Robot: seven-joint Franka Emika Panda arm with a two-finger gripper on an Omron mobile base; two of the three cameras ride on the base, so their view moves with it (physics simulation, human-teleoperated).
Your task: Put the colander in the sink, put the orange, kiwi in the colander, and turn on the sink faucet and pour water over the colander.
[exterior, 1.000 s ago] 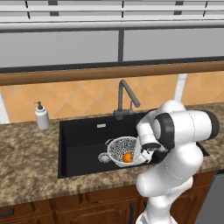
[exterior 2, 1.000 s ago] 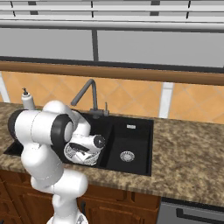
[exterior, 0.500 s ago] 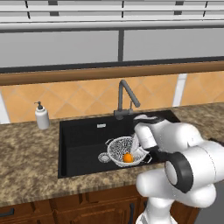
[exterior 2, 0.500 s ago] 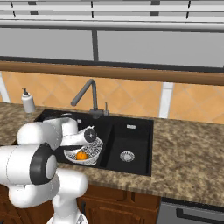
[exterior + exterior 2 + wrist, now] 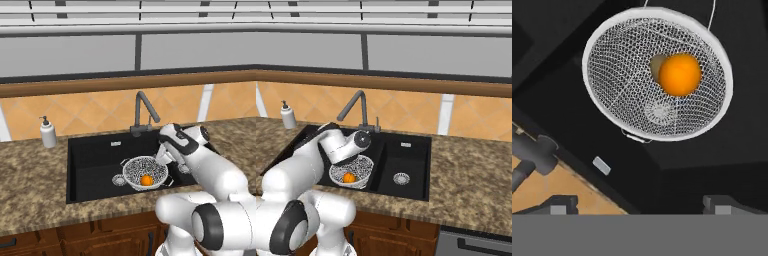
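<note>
Colander: the colander (image 5: pixel 647 95) sits in the larger basin of the sink (image 5: pixel 95 155), straight ahead of the tool in the hand view, with clear space between them; from the left base view it lies just below and to the left of the tool (image 5: pixel 165 156).
Orange: the orange (image 5: pixel 680 75) rests inside the colander, on the side of the bowl farther from the tool's fingertips; it also shows in the bowl from the right base view (image 5: pixel 348 177).
Kiwi: a dull tan shape (image 5: pixel 657 65) peeks from behind the orange, touching it; too little shows to be sure what it is.
Tool: its two fingertips (image 5: pixel 562 205) stand wide apart with nothing between them, raised above the basin.
Sink faucet: the sink faucet (image 5: pixel 142 112) stands at the back edge of the sink, just beside and behind the tool.
Worktop: the speckled brown worktop (image 5: pixel 30 175) surrounds the sink; a white soap bottle (image 5: pixel 48 133) stands on it, well apart from the tool, far to the left.
</note>
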